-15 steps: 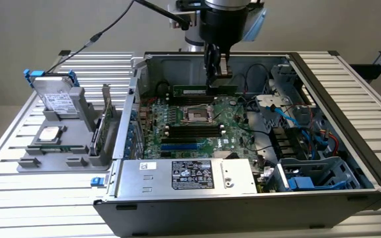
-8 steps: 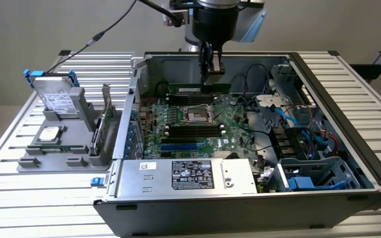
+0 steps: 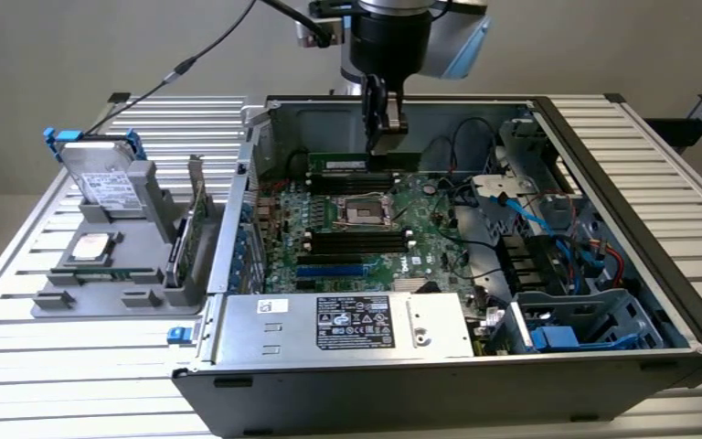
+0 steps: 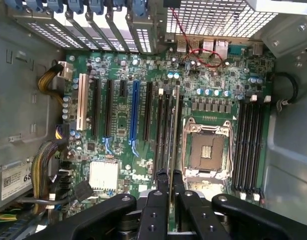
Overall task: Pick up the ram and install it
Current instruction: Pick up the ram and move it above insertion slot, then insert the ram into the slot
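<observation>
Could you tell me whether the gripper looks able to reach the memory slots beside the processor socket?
Probably yes: the case is open and the gripper holds the ram just above those slots, with nothing lying across them.

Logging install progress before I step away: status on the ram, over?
Pincer shut on the ram, inside the case. Ram held edge-down over the memory slots beside the CPU socket. Nothing seen blocking the slots.
</observation>
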### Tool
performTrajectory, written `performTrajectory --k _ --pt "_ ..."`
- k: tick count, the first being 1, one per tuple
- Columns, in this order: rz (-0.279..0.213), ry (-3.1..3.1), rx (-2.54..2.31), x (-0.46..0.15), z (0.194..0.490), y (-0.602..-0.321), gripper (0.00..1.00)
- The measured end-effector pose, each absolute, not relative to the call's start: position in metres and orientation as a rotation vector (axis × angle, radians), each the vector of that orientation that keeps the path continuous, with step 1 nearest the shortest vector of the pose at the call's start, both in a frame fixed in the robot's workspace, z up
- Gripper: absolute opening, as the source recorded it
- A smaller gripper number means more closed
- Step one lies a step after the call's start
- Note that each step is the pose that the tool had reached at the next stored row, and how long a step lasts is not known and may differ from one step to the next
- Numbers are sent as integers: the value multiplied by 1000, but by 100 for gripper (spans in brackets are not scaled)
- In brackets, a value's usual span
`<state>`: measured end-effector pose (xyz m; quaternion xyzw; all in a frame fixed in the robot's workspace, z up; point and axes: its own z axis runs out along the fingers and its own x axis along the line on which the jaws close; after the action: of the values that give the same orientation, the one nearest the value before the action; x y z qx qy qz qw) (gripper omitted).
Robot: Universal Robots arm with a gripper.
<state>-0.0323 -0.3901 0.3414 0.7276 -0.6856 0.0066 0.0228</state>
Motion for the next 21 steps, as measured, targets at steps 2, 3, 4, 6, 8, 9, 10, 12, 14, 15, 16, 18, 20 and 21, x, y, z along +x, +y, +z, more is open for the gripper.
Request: performTrajectory --k 2,3,4,6,8,9,10,12,14,15,16,18,20,21 --pt "20 -2123 2253 -32 341 -390 14" --pt "20 -2123 2253 -32 341 -390 14" --pt "20 -2123 2253 -32 341 -390 14" --pt "20 -2123 2253 -32 341 -390 14" --pt "20 -2123 2253 -32 341 -390 14" --pt "20 -2123 2253 -32 341 -390 14" --pt "20 -2123 2253 -32 341 -390 14" --pt "21 -2123 2253 -32 341 -390 14" --pt "21 -2123 2253 -32 341 -390 14" --pt "21 -2123 2253 -32 340 -390 14" --pt "21 -2123 2253 -32 339 -390 14" --pt "21 -2123 2254 -32 335 -390 14" --pt "21 -2123 2253 -32 332 -390 14" --pt "21 -2123 2253 -32 330 -390 14"
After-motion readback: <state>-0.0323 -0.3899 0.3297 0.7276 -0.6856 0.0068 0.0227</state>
